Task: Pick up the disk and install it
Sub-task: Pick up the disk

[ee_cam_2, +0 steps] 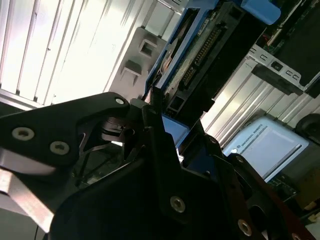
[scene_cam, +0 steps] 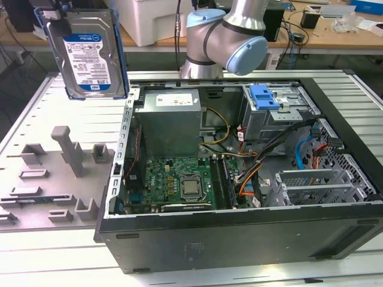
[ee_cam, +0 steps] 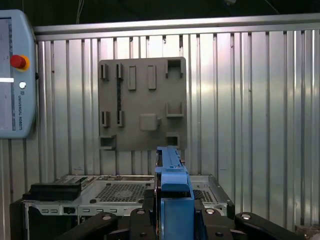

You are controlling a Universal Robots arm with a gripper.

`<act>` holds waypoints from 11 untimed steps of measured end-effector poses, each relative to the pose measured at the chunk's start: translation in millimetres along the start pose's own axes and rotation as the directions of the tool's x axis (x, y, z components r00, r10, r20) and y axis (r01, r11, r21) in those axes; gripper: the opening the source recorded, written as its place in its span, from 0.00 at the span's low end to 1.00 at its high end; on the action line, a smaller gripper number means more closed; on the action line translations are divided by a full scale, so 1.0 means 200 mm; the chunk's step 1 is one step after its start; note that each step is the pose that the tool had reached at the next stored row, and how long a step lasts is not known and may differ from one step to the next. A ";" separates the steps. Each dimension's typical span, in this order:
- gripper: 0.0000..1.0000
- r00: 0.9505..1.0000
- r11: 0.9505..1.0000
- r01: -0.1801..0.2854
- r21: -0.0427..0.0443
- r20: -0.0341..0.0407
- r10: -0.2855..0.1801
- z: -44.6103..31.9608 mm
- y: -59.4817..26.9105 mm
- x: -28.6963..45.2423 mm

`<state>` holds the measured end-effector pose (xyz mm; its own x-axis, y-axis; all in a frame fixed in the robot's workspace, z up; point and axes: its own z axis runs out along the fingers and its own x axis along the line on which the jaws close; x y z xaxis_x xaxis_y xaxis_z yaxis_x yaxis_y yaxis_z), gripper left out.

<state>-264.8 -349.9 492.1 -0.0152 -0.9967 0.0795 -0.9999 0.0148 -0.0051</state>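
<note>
The disk (scene_cam: 87, 57) is a silver hard drive with a white-and-blue label and a blue frame. It hangs upright in the air over the table, above the grey fixture plate and off the open computer case's corner on the exterior view's left. My gripper (scene_cam: 57, 11) grips it from its top edge and is partly cut off by the picture's edge. In both wrist views the black fingers (ee_cam: 150, 212) close on the drive's blue frame (ee_cam: 172, 177). In the second wrist view the disk's connector edge (ee_cam_2: 200, 65) points toward the gripper (ee_cam_2: 165, 125).
The open computer case (scene_cam: 239, 239) lies on its side with motherboard, power supply and cables showing. A drive cage with a blue tab (scene_cam: 266, 98) sits at its far right. The grey fixture plate (scene_cam: 54, 179) lies beside the case. A teach pendant (ee_cam: 15, 75) rests on the ribbed table.
</note>
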 end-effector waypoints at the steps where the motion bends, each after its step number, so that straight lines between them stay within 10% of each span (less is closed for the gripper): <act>1: 0.36 1.000 1.000 0.000 0.000 0.000 0.000 0.000 -0.017 0.000; 11: 0.36 1.000 1.000 0.000 0.000 0.000 0.000 -0.001 -0.174 0.003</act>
<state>-230.1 -351.1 492.6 -0.0149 -0.9967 0.0796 -0.9999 0.0146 -0.0049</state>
